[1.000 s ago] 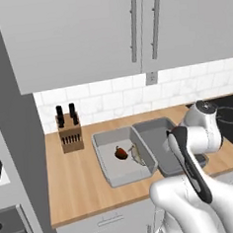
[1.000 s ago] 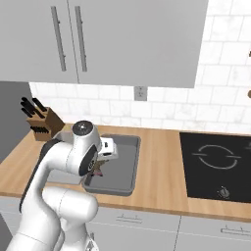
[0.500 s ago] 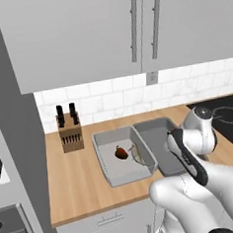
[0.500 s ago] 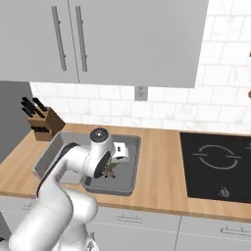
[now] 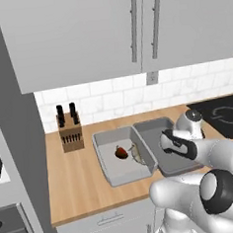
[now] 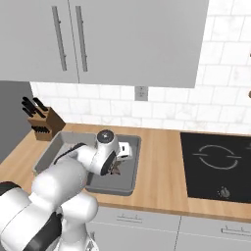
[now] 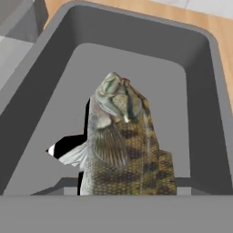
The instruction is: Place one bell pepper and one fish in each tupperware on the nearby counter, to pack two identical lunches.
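Claw: low over the darker tupperware, pinching a fish, head pointing away from the hand.
Held fish: mottled olive-brown, pale fin on one side, hanging above the tray floor in the hand view; in the right base view a small brown shape under the wrist, over the tray interior; contact with the tray floor impossible to tell.
Darker tupperware: grey rectangular tray with raised rim, right of the lighter one, the two rims touching along their long sides; largely covered by the forearm in the left base view.
Lighter tupperware: left of the dark tray, set at a slight angle on the table.
Bell pepper: small, red, dark stem, lying near the middle of the lighter tupperware.
Second fish: thin pale-brown sliver against the right inner wall of the lighter tupperware, just beside the pepper.
Table: light-brown wood, carrying both trays.
Knife block: wooden, dark handles upright, at the back left near the tiled wall, well apart from the trays.
Cooktop: black, to the right of the trays.
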